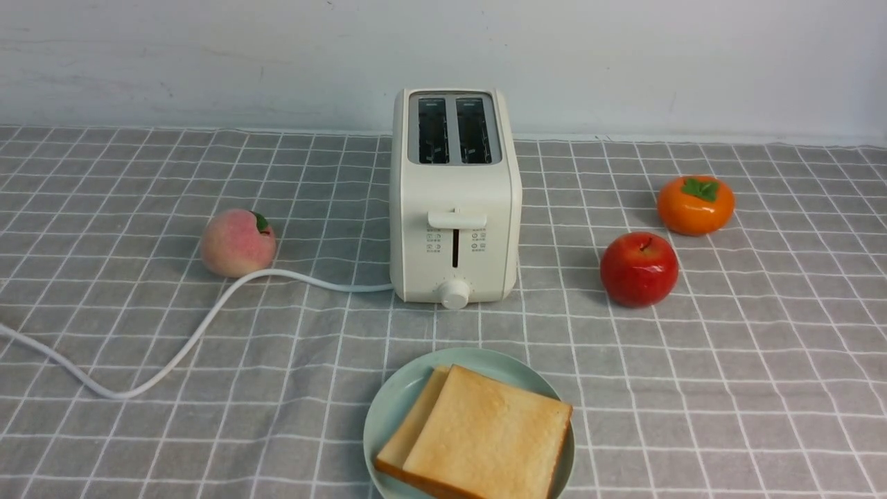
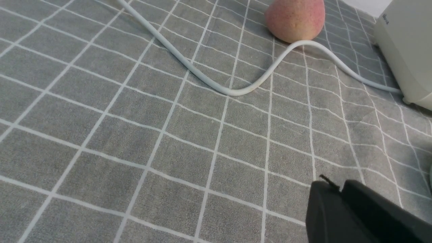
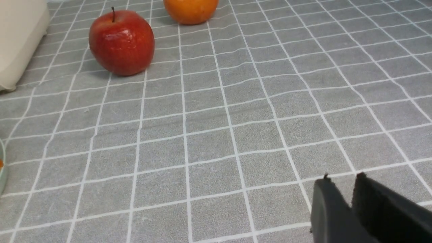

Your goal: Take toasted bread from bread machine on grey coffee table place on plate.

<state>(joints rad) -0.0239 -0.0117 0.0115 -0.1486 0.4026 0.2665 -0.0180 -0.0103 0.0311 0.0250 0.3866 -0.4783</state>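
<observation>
Two toast slices [image 1: 485, 436] lay stacked on plate [image 1: 388, 409], near toaster [image 1: 454, 201] with bare slots. Left claw [image 2: 339, 189] pressed nearly together, holding nothing; right claw [image 3: 342, 184] slightly parted over counter [image 3: 236, 135].

Plate [image 1: 388, 409] near edge cropped; lower toast [image 1: 409, 430] mostly covered

Front camera faces the bread machine [image 1: 454, 197] across the grey coffee table [image 1: 762, 388]; low wrist cameras each catch its flank, left and right.

mint plate [image 1: 388, 409], red apple [image 1: 639, 269] (glossy), checked table [image 1: 762, 360]
</observation>
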